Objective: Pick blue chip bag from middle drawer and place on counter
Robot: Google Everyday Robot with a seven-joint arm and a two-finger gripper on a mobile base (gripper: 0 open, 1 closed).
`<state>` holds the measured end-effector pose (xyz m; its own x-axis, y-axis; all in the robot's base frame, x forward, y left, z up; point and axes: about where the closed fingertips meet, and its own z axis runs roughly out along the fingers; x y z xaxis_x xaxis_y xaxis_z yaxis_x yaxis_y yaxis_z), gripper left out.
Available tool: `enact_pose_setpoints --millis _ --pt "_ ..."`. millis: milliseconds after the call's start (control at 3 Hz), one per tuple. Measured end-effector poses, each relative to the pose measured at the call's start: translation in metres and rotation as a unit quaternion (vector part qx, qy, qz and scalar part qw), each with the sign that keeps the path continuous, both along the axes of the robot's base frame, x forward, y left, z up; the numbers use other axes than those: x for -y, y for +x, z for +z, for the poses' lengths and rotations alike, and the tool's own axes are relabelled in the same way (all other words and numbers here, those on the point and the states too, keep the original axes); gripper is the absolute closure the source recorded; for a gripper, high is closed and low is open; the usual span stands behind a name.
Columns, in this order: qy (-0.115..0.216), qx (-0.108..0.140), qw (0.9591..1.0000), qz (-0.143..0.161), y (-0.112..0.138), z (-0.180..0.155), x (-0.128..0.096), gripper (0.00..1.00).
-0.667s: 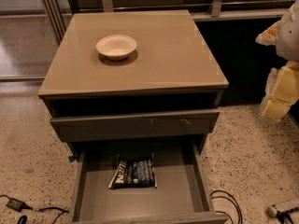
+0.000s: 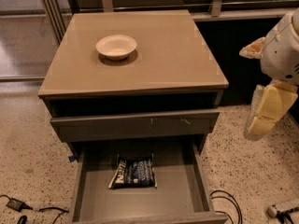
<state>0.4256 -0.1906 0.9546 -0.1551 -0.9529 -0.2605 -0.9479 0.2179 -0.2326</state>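
Crinkly navy blue chip bag (image 2: 134,171) laid flat in middle drawer (image 2: 180,190) | judged light, soft, slippery; pale edge seam advised for pinching | tool (image 2: 262,120) held right, well apart; fully open

One blue chip bag (image 2: 134,172) at 6 o'clock, in one open middle drawer (image 2: 184,192). One cream bowl (image 2: 116,46) at 11 o'clock, on one counter (image 2: 177,55). One shut drawer front (image 2: 135,123) at centre. One gripper (image 2: 256,129) at 3 o'clock, well right of the counter. Two black cables (image 2: 17,203) on the floor (image 2: 28,162), at 7 and 5 o'clock.
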Motion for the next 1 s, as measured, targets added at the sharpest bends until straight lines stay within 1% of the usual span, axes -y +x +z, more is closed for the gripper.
enact_pose_setpoints --millis 333,667,1000 --pt "0.032 0.0 0.9993 0.017 -0.005 -0.032 -0.016 0.0" --pt "0.048 0.003 0.9987 0.012 -0.007 -0.074 -0.029 0.0" --pt "0.05 0.006 0.9988 0.0 -0.011 -0.119 -0.038 0.0"
